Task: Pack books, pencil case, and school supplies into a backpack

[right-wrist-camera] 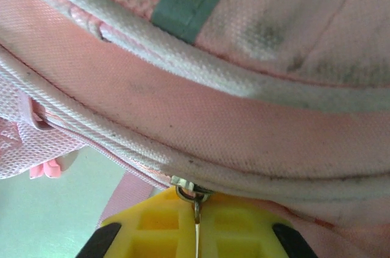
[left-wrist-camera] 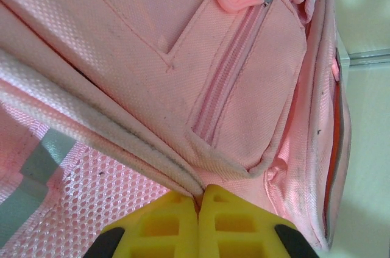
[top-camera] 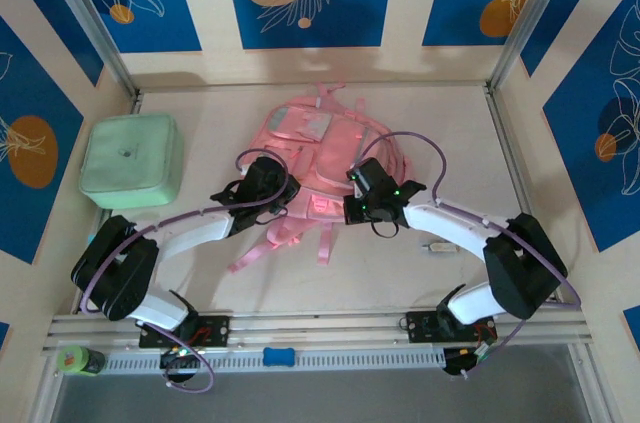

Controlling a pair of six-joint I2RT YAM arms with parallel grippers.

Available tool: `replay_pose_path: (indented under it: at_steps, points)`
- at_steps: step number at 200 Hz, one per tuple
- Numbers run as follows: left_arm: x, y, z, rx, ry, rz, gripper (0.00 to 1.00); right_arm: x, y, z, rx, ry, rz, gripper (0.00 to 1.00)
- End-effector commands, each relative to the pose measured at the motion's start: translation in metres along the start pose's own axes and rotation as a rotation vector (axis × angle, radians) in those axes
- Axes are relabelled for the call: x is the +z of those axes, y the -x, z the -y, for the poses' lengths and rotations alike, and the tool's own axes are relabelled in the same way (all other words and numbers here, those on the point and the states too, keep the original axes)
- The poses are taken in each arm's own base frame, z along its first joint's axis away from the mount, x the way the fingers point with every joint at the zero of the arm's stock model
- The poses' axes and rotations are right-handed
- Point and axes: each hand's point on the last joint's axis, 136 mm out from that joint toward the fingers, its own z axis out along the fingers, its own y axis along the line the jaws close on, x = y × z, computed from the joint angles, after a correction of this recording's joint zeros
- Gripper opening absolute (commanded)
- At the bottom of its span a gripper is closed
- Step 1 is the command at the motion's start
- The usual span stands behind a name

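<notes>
Left pincer (left-wrist-camera: 199, 194), yellow fingers together, pinches a piped seam of the pink backpack (top-camera: 315, 158). Right pincer (right-wrist-camera: 196, 200) clenched on the zipper pull (right-wrist-camera: 197, 224) at the backpack's edge. Backpack lies flat mid-counter (top-camera: 440, 123), straps toward the arm bases; mint-green box (top-camera: 132, 161) well left of it.

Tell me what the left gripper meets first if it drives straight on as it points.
The backpack. The left gripper has its shut jaws at a piped seam, seemingly pinching it, so going on would press straight into the fabric; depth is hard to judge.
</notes>
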Motion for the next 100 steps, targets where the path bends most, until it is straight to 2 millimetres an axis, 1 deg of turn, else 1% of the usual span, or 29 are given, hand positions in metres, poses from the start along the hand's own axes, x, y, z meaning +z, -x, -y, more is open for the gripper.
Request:
replay_pose_path:
  at_steps: [1, 20, 55, 86, 100]
  points:
    - [-0.001, 0.016, -0.001, 0.025, 0.021, 0.053, 0.0, 0.007, 0.001, 0.004, -0.034, 0.0, -0.013, 0.13]
    - [-0.001, 0.016, 0.002, 0.025, 0.013, 0.05, 0.0, 0.009, 0.008, 0.002, -0.039, 0.003, 0.004, 0.17]
    - [-0.001, 0.016, 0.005, 0.025, 0.005, 0.052, 0.0, 0.017, 0.016, 0.004, -0.045, -0.017, 0.031, 0.24]
    - [0.0, 0.016, 0.006, 0.02, -0.001, 0.048, 0.0, 0.019, 0.023, -0.011, -0.083, 0.004, 0.054, 0.25]
    - [0.0, 0.016, 0.006, 0.019, 0.0, 0.046, 0.0, 0.019, 0.023, -0.019, -0.111, 0.0, 0.066, 0.28]
